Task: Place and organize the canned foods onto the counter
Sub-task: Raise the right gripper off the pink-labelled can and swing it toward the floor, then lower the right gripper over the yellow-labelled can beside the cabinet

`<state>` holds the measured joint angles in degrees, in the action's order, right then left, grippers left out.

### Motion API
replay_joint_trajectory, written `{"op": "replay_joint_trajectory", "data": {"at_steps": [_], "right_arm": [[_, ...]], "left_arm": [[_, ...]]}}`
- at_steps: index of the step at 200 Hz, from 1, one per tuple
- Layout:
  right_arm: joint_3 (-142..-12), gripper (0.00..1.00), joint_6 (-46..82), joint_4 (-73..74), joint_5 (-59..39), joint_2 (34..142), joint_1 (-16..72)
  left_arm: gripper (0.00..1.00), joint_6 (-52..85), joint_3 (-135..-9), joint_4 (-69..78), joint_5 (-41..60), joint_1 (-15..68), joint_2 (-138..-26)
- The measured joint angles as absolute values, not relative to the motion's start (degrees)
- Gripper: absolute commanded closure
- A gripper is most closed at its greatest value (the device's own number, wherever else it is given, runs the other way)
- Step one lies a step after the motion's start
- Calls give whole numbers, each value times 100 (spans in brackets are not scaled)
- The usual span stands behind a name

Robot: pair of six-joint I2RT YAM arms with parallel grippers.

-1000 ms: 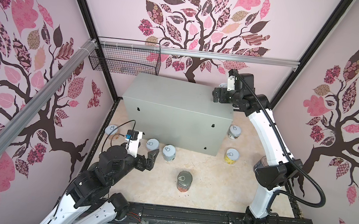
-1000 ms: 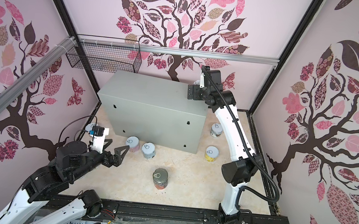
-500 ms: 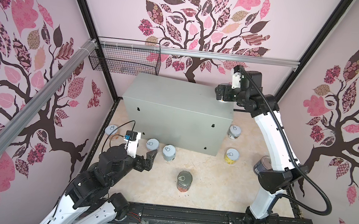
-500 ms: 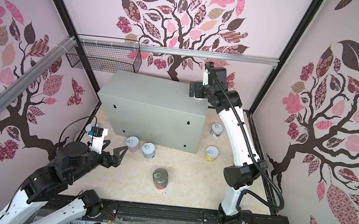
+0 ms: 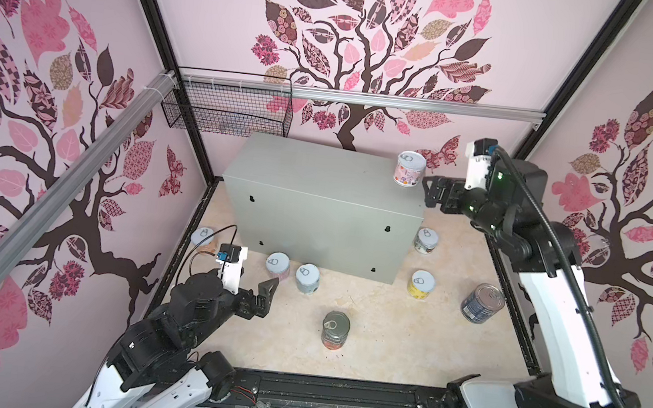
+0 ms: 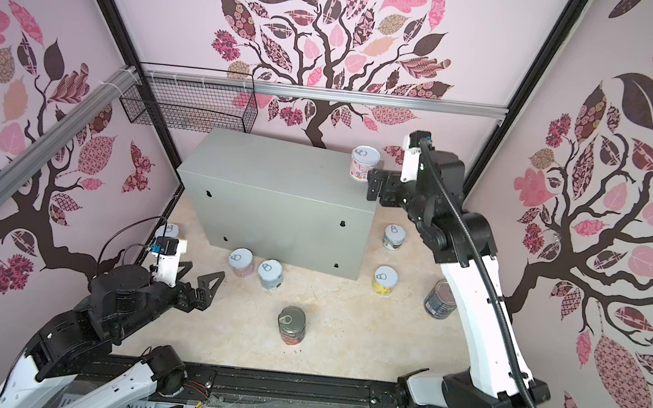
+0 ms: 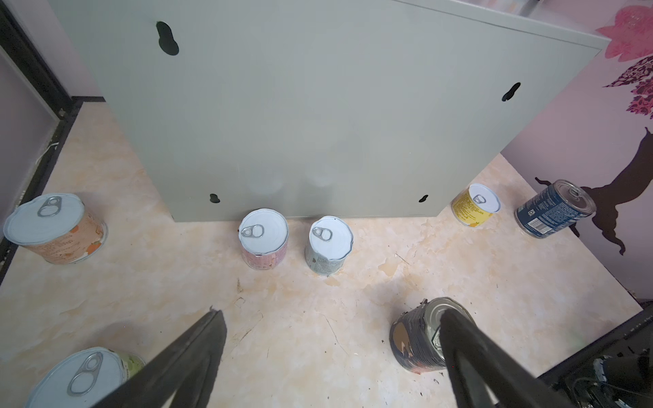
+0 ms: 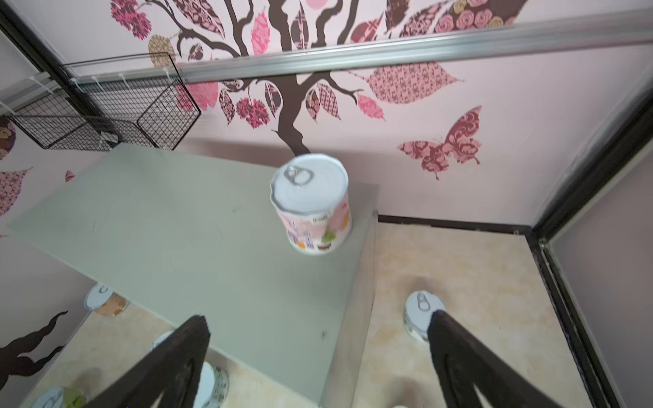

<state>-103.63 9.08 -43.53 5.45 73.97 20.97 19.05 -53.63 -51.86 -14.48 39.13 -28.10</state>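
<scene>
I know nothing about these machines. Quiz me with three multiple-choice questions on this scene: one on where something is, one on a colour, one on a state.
1. Where does the pink can stand?
A. in the wire basket
B. on the grey counter's top, near its right end
C. on the floor

2. What colour is the label of the short can by the counter's front right corner?
A. yellow
B. black
C. purple

3. How is the right hand?
A. shut on the pink can
B. shut on nothing
C. open, apart from the can

Answers:
1 B: both top views show it up on the counter.
2 A: its side is yellow.
3 C: the right wrist view shows the fingers spread, the can beyond them.
</scene>
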Motion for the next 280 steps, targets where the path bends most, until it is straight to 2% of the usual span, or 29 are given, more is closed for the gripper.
{"op": "replay_joint_trajectory", "data": {"at_steps": [60, 117, 181, 280], "right_arm": [[-7557, 0, 1660, -4049, 1188, 5218, 2104], [-5551, 0, 2587, -3697, 1341, 4165, 2104], [-3804, 0, 3489, -2941, 1378, 4259, 2104], [-3133, 0, 3776, -1219, 1490, 5756, 2104]], "left_arm": [[2, 2318, -5070, -5277, -1378, 3913, -2786], [2, 2941, -4722, -5111, -1472, 3913, -2836], [2, 3695, -3741, -4338, -1378, 3913, -3509], [2, 4029, -2884, -3275, -1452, 4029, -3715]]}}
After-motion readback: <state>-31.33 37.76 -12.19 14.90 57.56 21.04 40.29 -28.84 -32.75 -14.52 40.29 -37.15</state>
